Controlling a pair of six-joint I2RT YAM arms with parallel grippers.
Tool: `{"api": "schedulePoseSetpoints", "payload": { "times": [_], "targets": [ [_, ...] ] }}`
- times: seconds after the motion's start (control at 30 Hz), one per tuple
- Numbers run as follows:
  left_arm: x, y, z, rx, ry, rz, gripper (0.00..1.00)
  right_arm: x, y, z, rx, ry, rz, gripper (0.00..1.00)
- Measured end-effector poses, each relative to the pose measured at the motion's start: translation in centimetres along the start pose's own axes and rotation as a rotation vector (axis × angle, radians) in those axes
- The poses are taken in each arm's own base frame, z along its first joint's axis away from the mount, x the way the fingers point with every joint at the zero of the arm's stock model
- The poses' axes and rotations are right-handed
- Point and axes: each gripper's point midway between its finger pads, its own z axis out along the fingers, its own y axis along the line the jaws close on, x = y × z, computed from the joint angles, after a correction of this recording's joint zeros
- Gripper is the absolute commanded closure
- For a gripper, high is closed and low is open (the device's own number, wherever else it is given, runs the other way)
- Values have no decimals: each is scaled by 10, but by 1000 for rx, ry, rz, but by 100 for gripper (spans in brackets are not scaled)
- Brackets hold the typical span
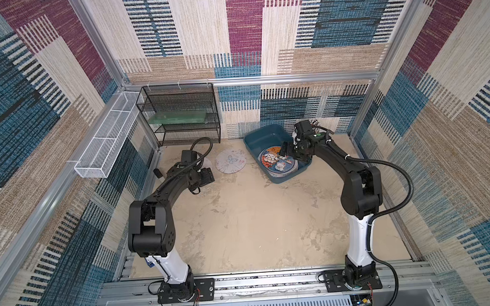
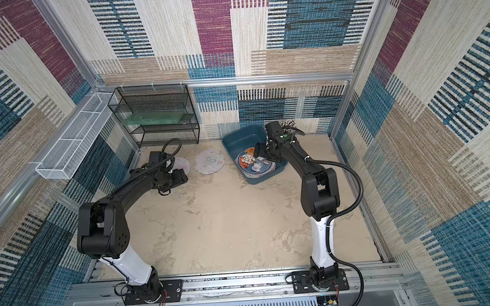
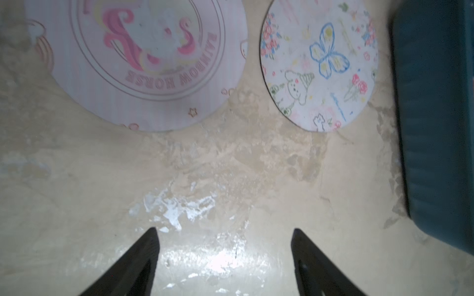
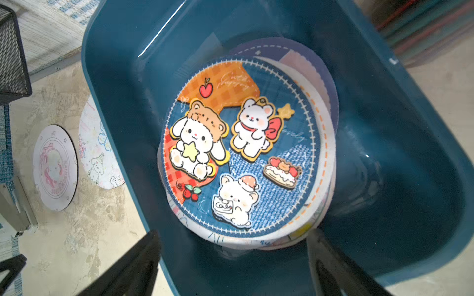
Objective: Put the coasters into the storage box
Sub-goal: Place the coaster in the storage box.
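The teal storage box (image 1: pixel 261 136) stands at the back right. Inside it lies a stack of coasters; the top one (image 4: pixel 241 146) is blue and orange with cartoon animals. My right gripper (image 4: pixel 234 232) hovers open over the box's near side, with nothing between its fingers. Two coasters lie flat on the table left of the box: a butterfly coaster (image 3: pixel 318 64) and a pink horse coaster (image 3: pixel 143 56). The pink one is partly hidden under my left arm in both top views. My left gripper (image 3: pixel 224 230) is open above bare table, just short of these two.
A black wire-mesh rack (image 1: pixel 180 114) with a green flat item on a shelf stands at the back left. A white wire-mesh tray (image 1: pixel 108 138) hangs on the left wall. Patterned walls close in three sides.
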Motion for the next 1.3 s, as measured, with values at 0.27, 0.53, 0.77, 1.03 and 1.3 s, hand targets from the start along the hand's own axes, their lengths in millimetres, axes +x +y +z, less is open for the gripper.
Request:
{"api": "schedulePoseSetpoints", "payload": {
  "times": [0.27, 0.53, 0.77, 1.03, 1.3],
  "targets": [
    [-60, 46, 15, -87, -73, -50, 16, 29, 31, -38, -68, 0, -66, 0],
    [-108, 93, 51, -148, -101, -80, 16, 55, 51, -53, -155, 17, -90, 0],
    [-147, 111, 79, -160, -122, -64, 20, 58, 59, -58, -199, 5, -91, 0],
    [-151, 104, 107, -105, -74, -47, 23, 53, 59, -64, -205, -10, -82, 0],
    [-141, 90, 117, -65, -29, 25, 24, 38, 67, -76, -225, -52, -86, 0]
  ]
}}
